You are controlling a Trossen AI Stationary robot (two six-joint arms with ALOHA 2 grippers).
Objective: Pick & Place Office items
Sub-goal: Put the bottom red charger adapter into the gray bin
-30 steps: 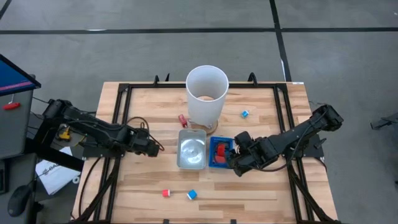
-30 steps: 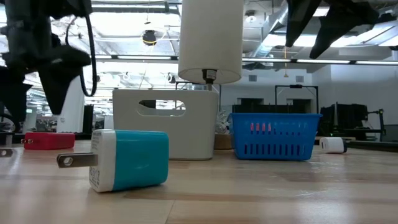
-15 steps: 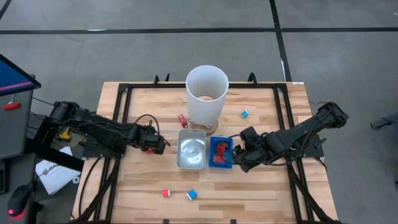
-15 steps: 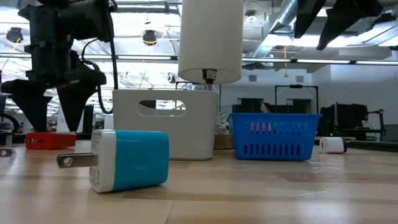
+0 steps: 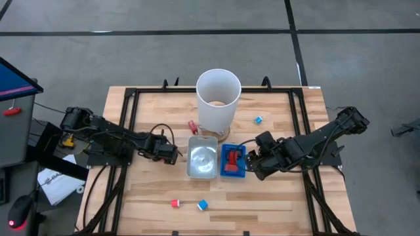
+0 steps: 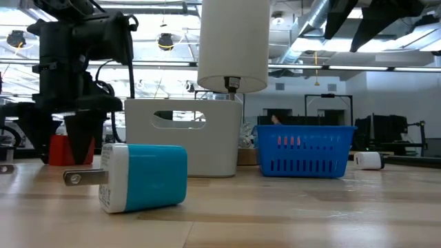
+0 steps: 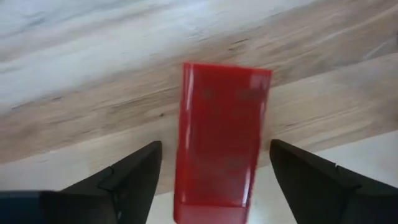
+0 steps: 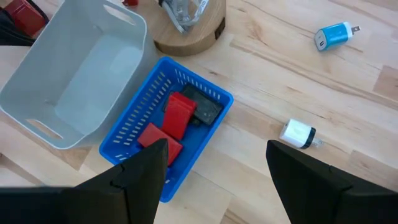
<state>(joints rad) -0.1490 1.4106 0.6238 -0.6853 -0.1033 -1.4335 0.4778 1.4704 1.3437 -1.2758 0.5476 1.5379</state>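
Red plastic fills my left wrist view: a small rectangular red block (image 7: 222, 140) lying on its side on the wooden table (image 5: 275, 196), squarely between my spread fingers (image 7: 134, 171). My left gripper (image 5: 172, 153) is open around it, with daylight on both sides, so I have no hold yet. In the high view this is left of centre, just beside the pale grey tray (image 5: 202, 157); in the low view the block (image 6: 66, 149) lies at the left of the frame under my arm.

I judge it light, stiff and glossy, so likely a bit slippery. Lying on its side it could slide or turn if one finger arrives first, so I would close evenly on its two long flat sides, about mid-height.

Room is tight toward the tray wall, which sits close by, and the tall white bin (image 5: 218, 98) stands just above it in the high view. Open table lies toward the lower left of that view, apart from a small red piece (image 5: 174, 203) and a blue block (image 5: 202, 205) near the bottom edge.

My right gripper (image 5: 252, 160) hangs open above the blue basket (image 8: 140, 152), which holds red and black pieces (image 8: 180, 118). A teal charger (image 8: 334, 36) and a white piece (image 8: 298, 134) lie beyond it.
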